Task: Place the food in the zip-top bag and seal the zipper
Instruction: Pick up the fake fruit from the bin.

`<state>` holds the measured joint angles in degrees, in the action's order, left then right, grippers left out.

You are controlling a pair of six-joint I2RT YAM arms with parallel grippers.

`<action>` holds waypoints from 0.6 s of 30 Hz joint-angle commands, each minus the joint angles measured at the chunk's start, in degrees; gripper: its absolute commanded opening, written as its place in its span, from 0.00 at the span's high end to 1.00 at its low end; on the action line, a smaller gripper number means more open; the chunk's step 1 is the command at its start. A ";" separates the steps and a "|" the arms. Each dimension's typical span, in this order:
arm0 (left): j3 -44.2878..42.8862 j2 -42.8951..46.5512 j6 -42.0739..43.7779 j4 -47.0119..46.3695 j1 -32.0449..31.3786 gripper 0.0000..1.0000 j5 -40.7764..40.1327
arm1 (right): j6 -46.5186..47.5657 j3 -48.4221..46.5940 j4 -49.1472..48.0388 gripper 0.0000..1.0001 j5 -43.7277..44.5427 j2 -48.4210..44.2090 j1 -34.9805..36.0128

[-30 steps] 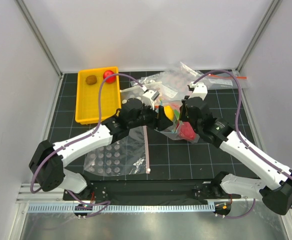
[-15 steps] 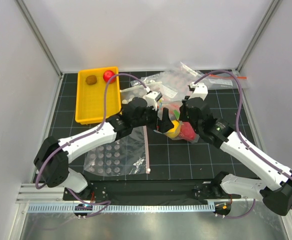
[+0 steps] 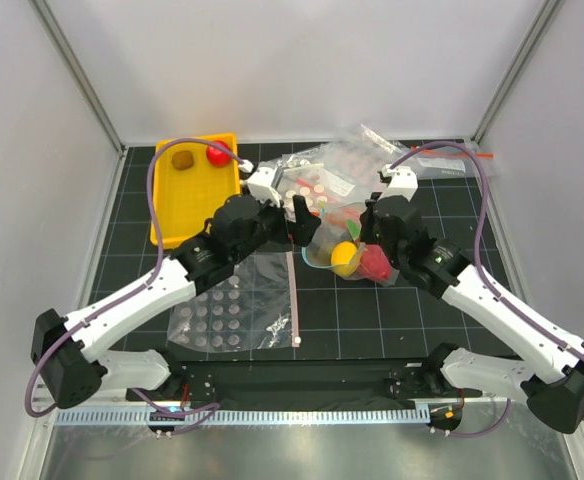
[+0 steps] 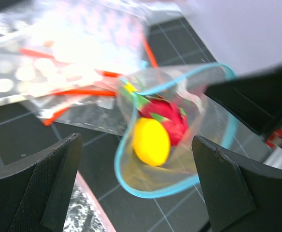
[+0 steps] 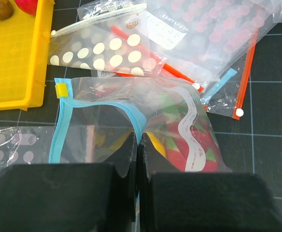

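Note:
The clear zip-top bag stands open at the table's middle, its light-blue zipper forming a loop around the mouth. The yellow lemon and the pink-red fruit with green leaves lie inside; both also show in the left wrist view, the lemon in front of the pink-red fruit. My right gripper is shut on the zipper strip, holding the mouth up. My left gripper is open and empty, just left of the mouth. The brown kiwi and red ball lie in the yellow tray.
A pile of other bags with red-orange strips lies behind the clear bag. A white-dotted bag with a pale pink strip lies flat in front of the left arm. A spotted bag lies beside the tray.
My left gripper carried the lemon to the bag's mouth, opened and drew back to the left. The lemon now lies in the bag. The right gripper has held still.

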<state>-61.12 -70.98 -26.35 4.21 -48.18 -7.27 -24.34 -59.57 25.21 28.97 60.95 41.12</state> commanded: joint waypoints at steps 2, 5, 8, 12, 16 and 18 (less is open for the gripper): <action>0.22 0.14 -3.33 1.06 3.69 0.00 -12.07 | -0.89 0.24 -4.82 0.99 1.00 -1.98 0.27; -1.19 -1.00 -7.82 1.77 7.91 0.00 -10.75 | -0.89 0.16 -4.91 0.99 1.09 -1.27 0.18; -3.21 -2.40 -9.85 2.47 10.65 0.00 -11.36 | -0.89 0.16 -5.00 0.99 1.09 -0.75 0.18; -6.46 -6.87 -11.79 3.52 17.32 0.00 -12.07 | -0.89 0.24 -5.17 0.99 1.09 -0.57 0.18; -12.16 -12.77 -11.80 7.55 23.74 0.00 -12.33 | -0.89 0.42 -5.17 0.99 0.91 -1.01 0.18; -16.12 -15.40 -10.66 8.88 26.99 0.00 -12.24 | -0.97 0.51 -5.26 0.99 1.00 -1.18 0.18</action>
<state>-71.70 -83.92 -37.06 10.63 -24.95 -17.91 -24.34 -59.09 24.40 28.97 60.75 41.12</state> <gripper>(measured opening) 0.996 0.041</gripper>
